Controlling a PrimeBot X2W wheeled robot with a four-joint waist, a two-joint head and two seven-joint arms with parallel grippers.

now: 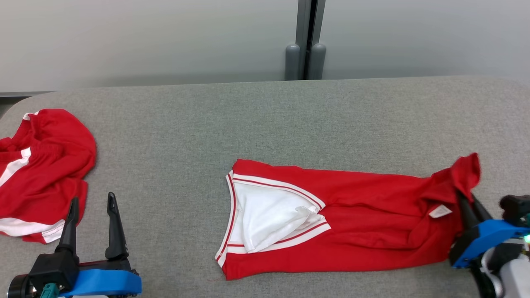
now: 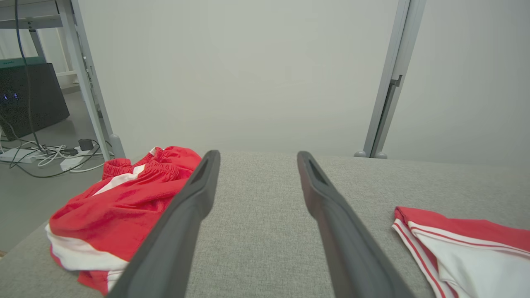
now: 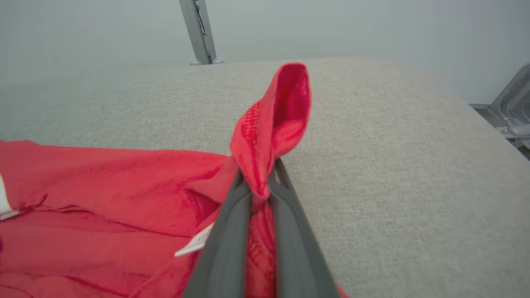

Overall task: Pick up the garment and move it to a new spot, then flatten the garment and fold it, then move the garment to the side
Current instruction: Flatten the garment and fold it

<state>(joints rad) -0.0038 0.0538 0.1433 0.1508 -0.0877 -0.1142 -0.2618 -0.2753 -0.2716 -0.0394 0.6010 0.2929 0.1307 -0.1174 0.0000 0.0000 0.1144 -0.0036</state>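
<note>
At the near left, the left gripper (image 1: 92, 198) hovers low over the grey desk (image 1: 265, 124), its fingers released and spread wide with nothing between them. At the near right, the right gripper (image 1: 468, 198) has its fingers clenched on the right end of the garment (image 1: 364, 223). A red fold is pinched between them and stands up above the tips. A white label (image 1: 439, 211) lies on the cloth just left of the grip. The garment is red with white-and-red trim and shows white fabric at its left end. It stretches lengthwise over the middle and right of the desk, mostly flat with some wrinkles. Well apart from it, a red heap (image 1: 45, 165) with white stripes lies crumpled at the desk's left edge, just beside the left gripper's fingertips. Beyond the desk stands a pale wall (image 1: 145, 41) with a grey post (image 1: 305, 41)
</note>
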